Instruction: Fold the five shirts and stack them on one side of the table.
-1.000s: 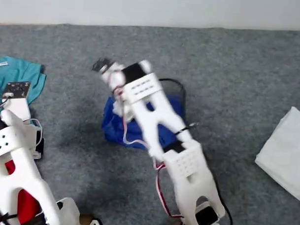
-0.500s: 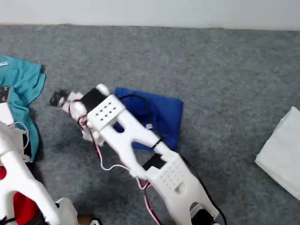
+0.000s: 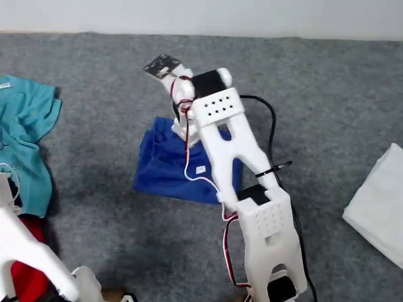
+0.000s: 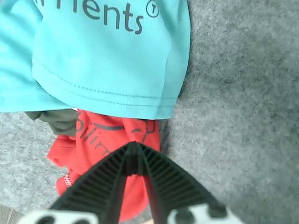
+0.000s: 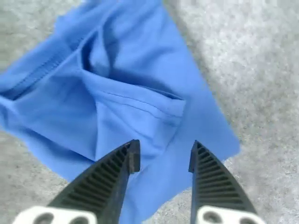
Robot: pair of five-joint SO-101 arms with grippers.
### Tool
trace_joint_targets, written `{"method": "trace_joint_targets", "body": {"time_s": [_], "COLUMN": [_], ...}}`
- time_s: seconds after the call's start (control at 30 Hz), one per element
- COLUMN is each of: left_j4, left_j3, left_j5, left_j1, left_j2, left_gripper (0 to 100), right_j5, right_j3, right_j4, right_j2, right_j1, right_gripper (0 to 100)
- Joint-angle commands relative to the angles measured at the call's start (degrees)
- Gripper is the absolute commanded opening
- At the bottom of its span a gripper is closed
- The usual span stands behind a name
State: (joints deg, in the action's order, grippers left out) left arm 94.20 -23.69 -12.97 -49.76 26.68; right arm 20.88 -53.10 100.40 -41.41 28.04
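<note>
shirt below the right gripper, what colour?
Solid blue; the blue shirt shows best in the right wrist view.

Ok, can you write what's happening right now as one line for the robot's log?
right gripper: open, over blue shirt | left gripper: shut, over red shirt | teal shirt: unfolded | white shirt: folded, at the side

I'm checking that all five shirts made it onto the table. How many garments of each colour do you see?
Teal shirt: 1
Red shirt: 1
Blue shirt: 1
White folded shirt: 1
Dark olive cloth, mostly hidden by the teal one: 1
Total: 5
</note>
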Motion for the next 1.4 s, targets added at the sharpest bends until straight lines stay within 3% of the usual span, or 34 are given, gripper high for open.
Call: {"method": "trace_joint_targets", "body": {"time_s": [0.0, 0.33, 0.57, 0.83, 1.23, 1.37], "left_j4": [-1.1, -1.1, -1.1, -1.1, -2.4, -2.4], "left_j3": [2.0, 2.0, 2.0, 1.9, 1.9, 1.9], "left_j5": [0.7, 0.6, 0.6, 0.6, 0.5, 0.5], "left_j1": [-0.4, -0.6, -0.6, -0.6, -0.7, -0.7], "left_j2": [1.7, 1.7, 1.7, 1.7, 1.7, 1.7], "left_gripper": [0, 0, 0, 0, 0, 0], "right_j5": [0.4, 0.4, 0.6, 0.6, 0.3, 0.4], "right_j3": [-0.6, -0.7, -0.7, -1.0, 9.6, 12.5], "right_j4": [0.0, 0.5, 0.6, 2.2, 2.2, 1.8], "right_j2": [-1.6, -6.1, -6.3, -1.5, 8.0, 7.1], "right_j1": [-1.2, 0.3, 0.5, 2.4, 21.5, 24.2], "right_gripper": [18.8, 18.4, 1.4, 1.0, 1.0, 1.5]}}
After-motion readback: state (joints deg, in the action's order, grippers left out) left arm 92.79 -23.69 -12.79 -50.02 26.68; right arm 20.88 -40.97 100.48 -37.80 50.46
